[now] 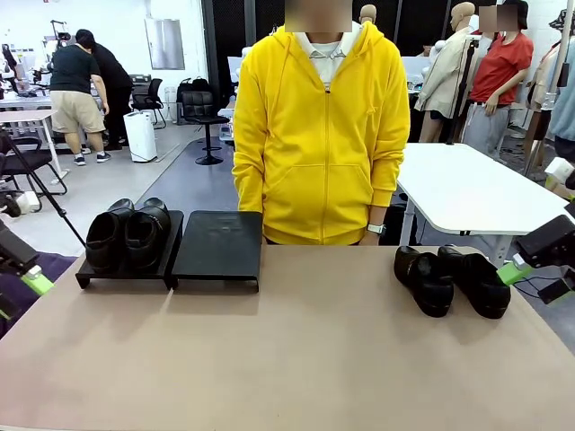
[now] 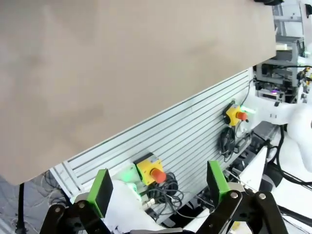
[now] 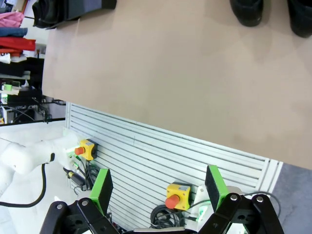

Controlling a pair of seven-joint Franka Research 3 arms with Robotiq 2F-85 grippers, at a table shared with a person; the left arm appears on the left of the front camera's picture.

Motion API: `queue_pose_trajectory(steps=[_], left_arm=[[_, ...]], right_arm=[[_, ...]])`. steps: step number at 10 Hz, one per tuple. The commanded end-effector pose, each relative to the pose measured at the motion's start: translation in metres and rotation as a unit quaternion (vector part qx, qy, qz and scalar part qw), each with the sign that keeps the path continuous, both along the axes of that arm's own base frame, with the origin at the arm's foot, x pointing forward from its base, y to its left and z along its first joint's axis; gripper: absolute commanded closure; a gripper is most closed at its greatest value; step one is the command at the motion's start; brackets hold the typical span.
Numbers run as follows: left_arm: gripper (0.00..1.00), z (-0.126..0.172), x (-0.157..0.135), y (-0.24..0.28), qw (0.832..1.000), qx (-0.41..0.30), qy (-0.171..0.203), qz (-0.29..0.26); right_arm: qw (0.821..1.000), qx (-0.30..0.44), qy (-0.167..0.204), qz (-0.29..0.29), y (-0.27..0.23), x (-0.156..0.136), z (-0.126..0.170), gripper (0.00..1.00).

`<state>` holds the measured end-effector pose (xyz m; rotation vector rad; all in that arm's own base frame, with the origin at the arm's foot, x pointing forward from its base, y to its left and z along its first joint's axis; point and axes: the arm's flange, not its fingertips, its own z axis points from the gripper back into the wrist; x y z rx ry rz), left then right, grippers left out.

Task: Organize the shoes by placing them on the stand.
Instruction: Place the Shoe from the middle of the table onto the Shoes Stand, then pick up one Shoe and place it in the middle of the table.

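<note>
Four black shoes in all: two [image 1: 126, 235] sit side by side on the left tray of the stand [image 1: 216, 244], at about 10 o'clock on the worktop [image 1: 296, 359]. The other two [image 1: 449, 280] lie close together on the bare worktop at 2 o'clock. The stand has two trays, set edge to edge along the far edge, and the right tray carries nothing. A wide free stretch runs between the stand and the loose pair, and the near half of the worktop is open. One person in a yellow hoodie [image 1: 319, 135] stands at 12 o'clock, just behind the far edge.

The left tool [image 2: 159, 187] hangs off the worktop's left side at 9 o'clock, its jaws spread wide with nothing between the green pads [image 2: 101, 191]. The right tool [image 3: 158, 187] hangs off the right side at 3 o'clock, near the loose pair, equally wide apart and holding nothing.

The wrist views add what lies below the near edge: a ribbed panel [image 2: 185, 141] with two red-button boxes [image 2: 151, 170]. The right wrist view also catches a corner of the loaded stand at 11 o'clock and the tips of the loose shoes at 1 o'clock.
</note>
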<state>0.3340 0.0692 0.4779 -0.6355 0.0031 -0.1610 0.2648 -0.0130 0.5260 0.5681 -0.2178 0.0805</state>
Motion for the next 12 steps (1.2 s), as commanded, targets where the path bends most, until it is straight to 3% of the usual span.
queue_pose_trajectory(steps=[1,10,12], left_arm=[[0.00,0.008,0.003,0.006,1.000,-0.009,0.013,0.006],[0.00,0.008,0.003,0.006,1.000,-0.009,0.013,0.006],[0.00,0.008,0.003,0.006,1.000,-0.009,0.013,0.006]], right_arm=[[1.000,0.012,-0.004,0.011,0.000,0.002,0.004,0.00],[1.000,0.000,0.000,0.000,0.000,0.000,0.000,0.00],[0.990,-0.126,0.018,0.062,0.022,0.101,-0.001,0.00]])
